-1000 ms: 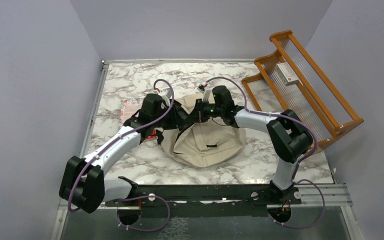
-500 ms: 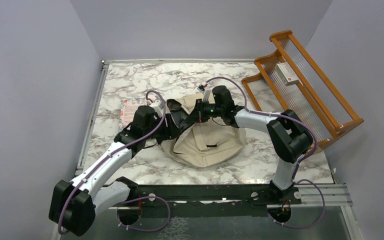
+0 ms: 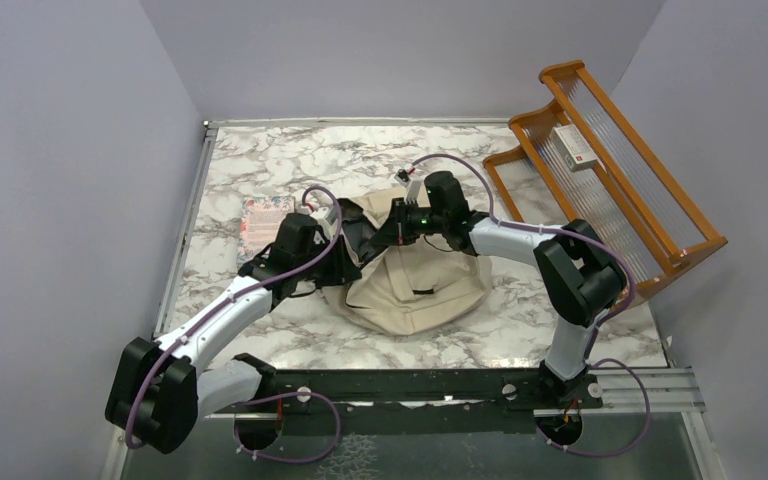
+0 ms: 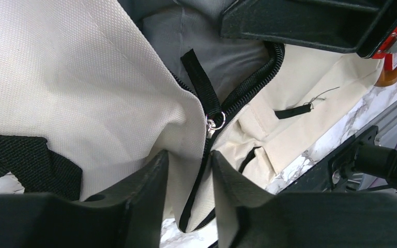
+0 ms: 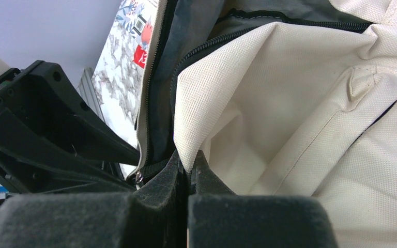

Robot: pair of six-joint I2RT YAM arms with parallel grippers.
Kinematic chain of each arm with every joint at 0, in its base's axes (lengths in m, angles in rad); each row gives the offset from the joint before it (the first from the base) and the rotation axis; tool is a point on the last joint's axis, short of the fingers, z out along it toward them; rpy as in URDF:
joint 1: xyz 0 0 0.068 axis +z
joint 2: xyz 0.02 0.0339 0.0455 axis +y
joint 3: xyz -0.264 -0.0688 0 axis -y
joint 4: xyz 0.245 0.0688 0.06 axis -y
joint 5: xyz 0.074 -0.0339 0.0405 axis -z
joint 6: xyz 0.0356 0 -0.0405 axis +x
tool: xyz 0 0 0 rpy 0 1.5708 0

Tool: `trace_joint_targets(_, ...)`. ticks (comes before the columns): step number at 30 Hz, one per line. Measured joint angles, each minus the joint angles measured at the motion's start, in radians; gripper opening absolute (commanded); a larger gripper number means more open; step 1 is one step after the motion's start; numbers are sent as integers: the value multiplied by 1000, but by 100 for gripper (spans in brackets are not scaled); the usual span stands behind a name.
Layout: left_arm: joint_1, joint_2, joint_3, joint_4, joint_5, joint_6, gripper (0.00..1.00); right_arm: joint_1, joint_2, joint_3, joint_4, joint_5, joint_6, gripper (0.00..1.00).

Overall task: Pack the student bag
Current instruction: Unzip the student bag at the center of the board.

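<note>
The beige student bag [image 3: 415,285] lies in the middle of the marble table with its top mouth open, showing grey lining. My right gripper [image 3: 388,230] is shut on the bag's upper fabric edge, which shows pinched in the right wrist view [image 5: 188,155]. My left gripper [image 3: 348,257] is at the bag's left side. In the left wrist view [image 4: 186,157] it is open, straddling the zippered edge without pinching it. The metal zipper pull [image 4: 216,122] hangs just beyond its fingertips. The bag's inside is mostly hidden.
A colourful booklet [image 3: 265,217] lies flat on the table left of the bag. A wooden rack [image 3: 610,170] leans at the right wall with a white box [image 3: 575,147] on it. Grey walls close in the left, back and right.
My left arm has drawn back toward the near left from the bag's mouth, then edged slightly right again. The right gripper has kept its hold in place.
</note>
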Motion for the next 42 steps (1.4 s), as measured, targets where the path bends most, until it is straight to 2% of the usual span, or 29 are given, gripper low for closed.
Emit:
trace_joint_targets(9,-5,-42,9,-14,-3,10,0,0,-11,0,0,0,0,1)
trace_joint_targets(15,-5,-81,35,-50,-5,18,0,0,-11,0,0,0,0,1)
trace_joint_targets(21,-5,-92,65,-89,-4,43,12,0,-11,0,0,-1,0,0)
trace_joint_targets(26,-5,-91,67,-105,-2,61,35,1,-11,0,-1,-1,-1,1)
trace_joint_targets(29,-5,-92,71,-113,-2,64,41,1,-11,0,-2,-1,-1,1)
trace_joint_targets(32,-5,-95,87,-130,-3,66,39,1,-11,0,-2,-4,-3,0)
trace_joint_targets(35,-5,-93,131,-149,-5,66,31,1,-11,0,-3,-13,-10,0)
trace_joint_targets(42,-5,2,314,-146,-32,60,20,1,-11,0,-3,-31,-29,0)
